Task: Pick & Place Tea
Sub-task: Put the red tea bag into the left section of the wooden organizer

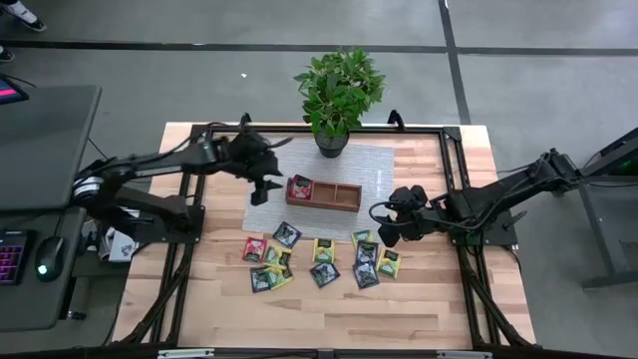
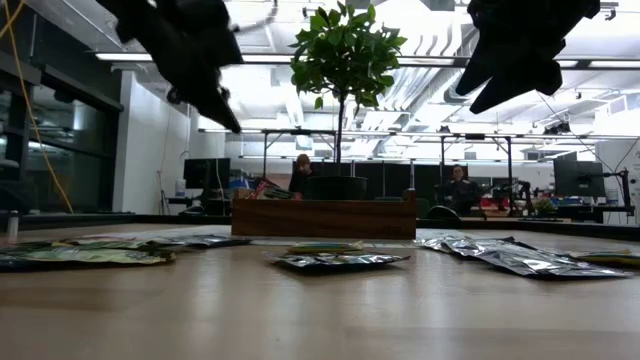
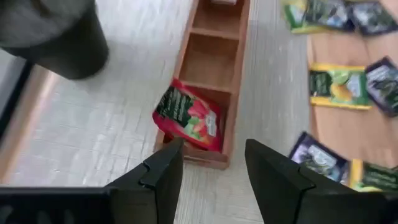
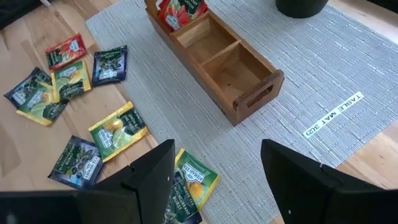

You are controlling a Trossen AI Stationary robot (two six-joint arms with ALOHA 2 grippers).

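The tea sachets (image 1: 321, 261) lie flat in a loose bunch on the wooden counter (image 1: 419, 309), near its front edge. One red sachet (image 3: 188, 114) leans tilted in the end box of the wooden tray (image 4: 231, 70) — only the wrist views show this well. From table height the sachets look like thin shiny strips. The left fingers (image 3: 208, 180) hang spread and empty above that end. The right fingers (image 4: 219, 183) are spread too — holding nothing, over the grey mat (image 4: 348, 56).

Open-plan lab: monitors (image 2: 578, 178), exposed ceiling ducts (image 2: 420, 85) (people (image 2: 300, 175) seated behind).
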